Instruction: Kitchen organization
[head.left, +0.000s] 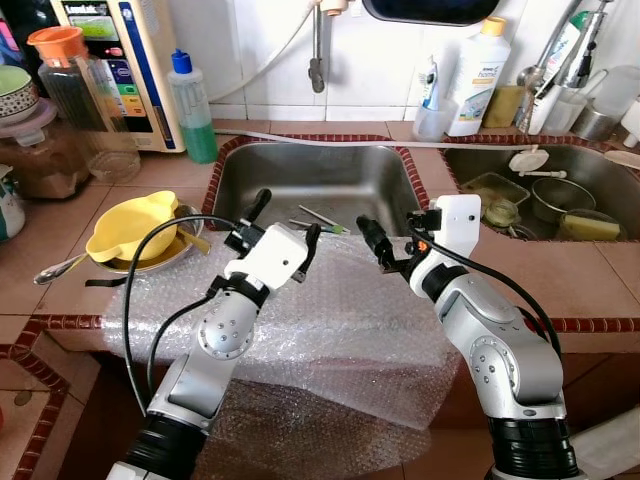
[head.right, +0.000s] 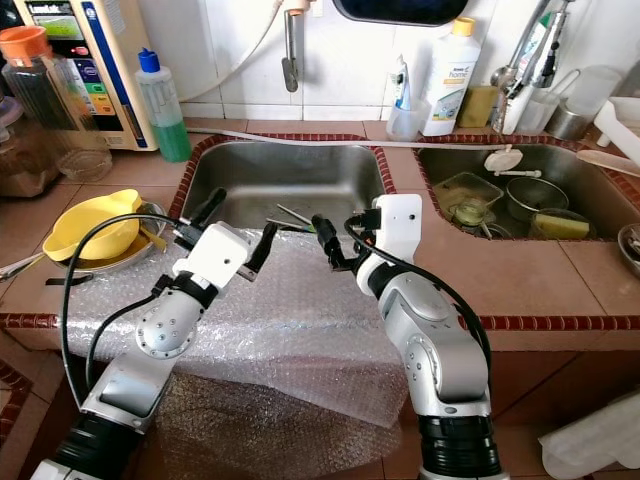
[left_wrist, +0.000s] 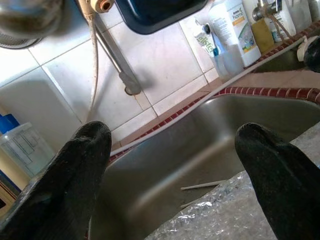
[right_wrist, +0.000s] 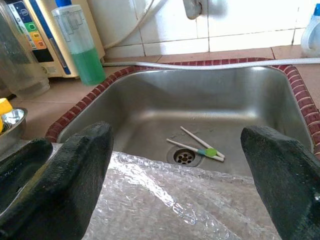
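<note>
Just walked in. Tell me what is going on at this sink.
The robot stands at the left sink with both arms raised over a sheet of bubble wrap draped over the counter edge. The left gripper and right gripper are both open and hold nothing. A pair of chopsticks lies by the drain.

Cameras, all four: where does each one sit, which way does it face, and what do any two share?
Left eye, right eye: on the head, looking down at the sink and bubble wrap; both arms, left gripper and right gripper.
Left wrist: along its open fingers toward the wall tap.
Right wrist: along its open fingers into the sink.
Shared by the wrists: chopsticks.
</note>
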